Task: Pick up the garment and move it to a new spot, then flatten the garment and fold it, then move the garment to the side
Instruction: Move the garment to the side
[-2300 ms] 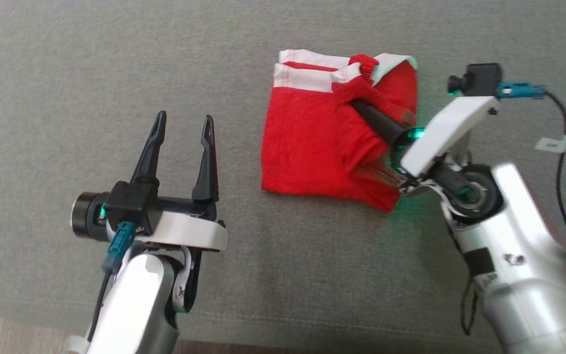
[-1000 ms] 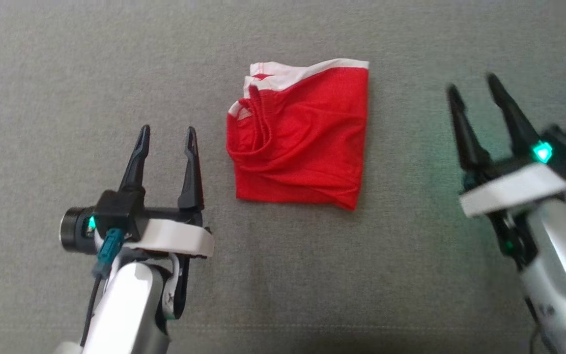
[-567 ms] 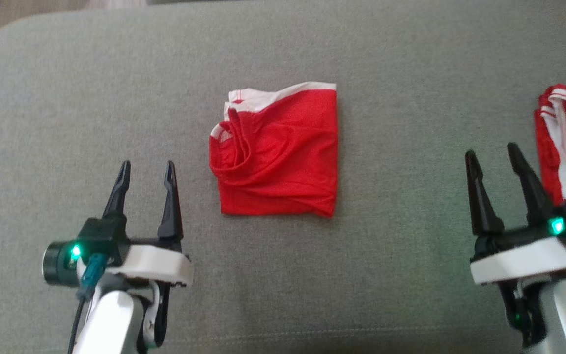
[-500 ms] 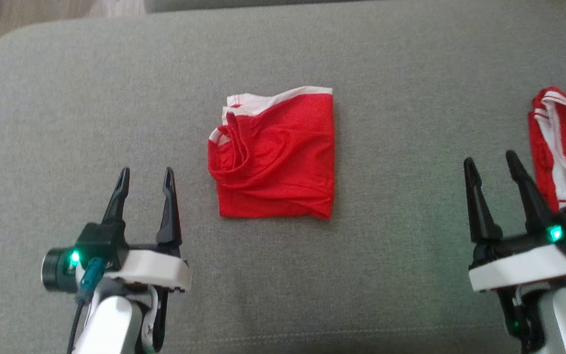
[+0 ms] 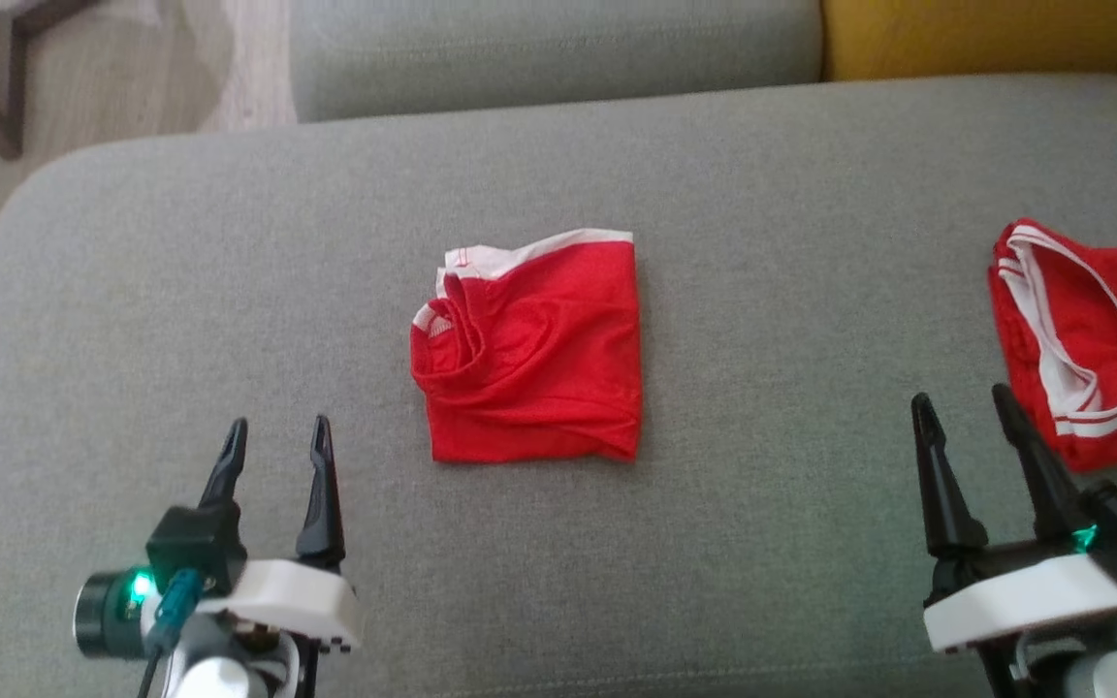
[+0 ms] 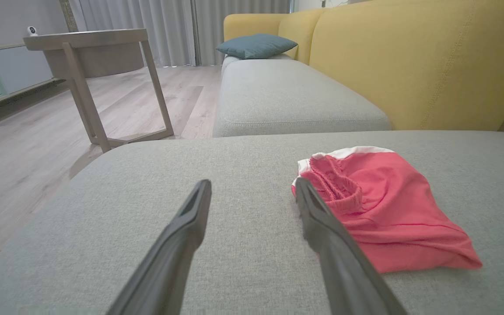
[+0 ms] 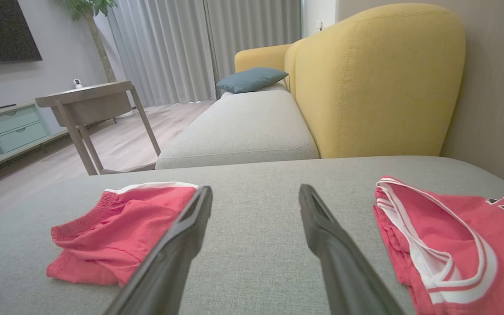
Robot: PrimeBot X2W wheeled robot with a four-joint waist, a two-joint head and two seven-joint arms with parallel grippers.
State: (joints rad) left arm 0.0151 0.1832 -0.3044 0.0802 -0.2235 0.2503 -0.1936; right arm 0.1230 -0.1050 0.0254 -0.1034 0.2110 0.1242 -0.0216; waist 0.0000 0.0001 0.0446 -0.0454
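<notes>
In the head view, the folded red shorts (image 5: 529,349) are seen at the centre of the grey seat cushion (image 5: 762,543), white hem turned to 12 o'clock. They are laid flat and square, probably because the middle is within reach of both arms. A red jersey (image 5: 1092,339) is kept at 3 o'clock, well apart, presumably so the working area is left free. The left gripper (image 5: 278,427) is held at 7 o'clock and the right gripper (image 5: 960,396) at 5 o'clock, each spread wide and holding nothing. The fold is judged done, with only the move to the side left.

In the left wrist view, the shorts (image 6: 387,210) are found at 3 o'clock, just beyond the right finger (contact cannot be told). A wooden side table (image 6: 90,52) is seen at 10 o'clock and a teal pillow (image 6: 256,45) at 12.

In the right wrist view, the shorts (image 7: 120,227) are placed at 8 o'clock and the jersey (image 7: 453,232) at 4, bare cushion between the parted fingers.

Counted: two grippers, two red garments, one table, one pillow.
</notes>
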